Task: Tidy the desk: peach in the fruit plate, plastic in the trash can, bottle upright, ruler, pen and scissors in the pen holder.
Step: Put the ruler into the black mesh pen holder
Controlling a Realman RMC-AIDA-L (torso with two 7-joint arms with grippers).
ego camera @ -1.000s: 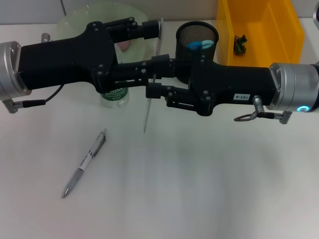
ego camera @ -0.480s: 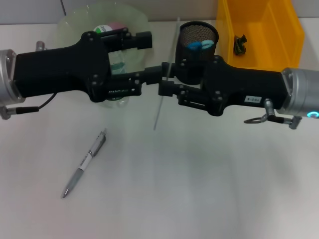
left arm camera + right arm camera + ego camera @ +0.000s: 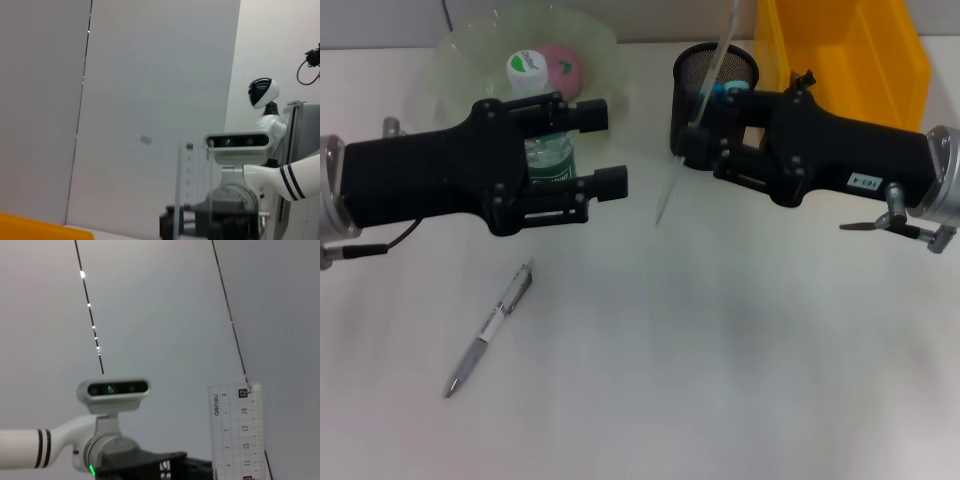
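Note:
My right gripper point(image 3: 692, 138) is shut on the clear ruler point(image 3: 666, 200) and holds it tilted just in front of the black mesh pen holder point(image 3: 692, 72). Blue scissors handles point(image 3: 718, 91) show inside the holder. My left gripper point(image 3: 605, 142) hangs open and empty in front of the upright white-capped bottle point(image 3: 528, 66). The pink peach point(image 3: 563, 64) lies in the pale green fruit plate point(image 3: 455, 50). A silver pen point(image 3: 490, 328) lies on the table at the front left. The ruler point(image 3: 236, 435) stands upright in the right wrist view and also shows as the ruler point(image 3: 182, 190) in the left wrist view.
The yellow trash can point(image 3: 880, 60) stands at the back right with a small dark piece point(image 3: 802, 88) inside. The white table point(image 3: 720, 350) stretches bare toward the front. Both arms reach across the back half.
The arms have drawn apart. The ruler went right with my right gripper, up toward the pen holder. My left gripper pulled back left, uncovering the bottle and peach.

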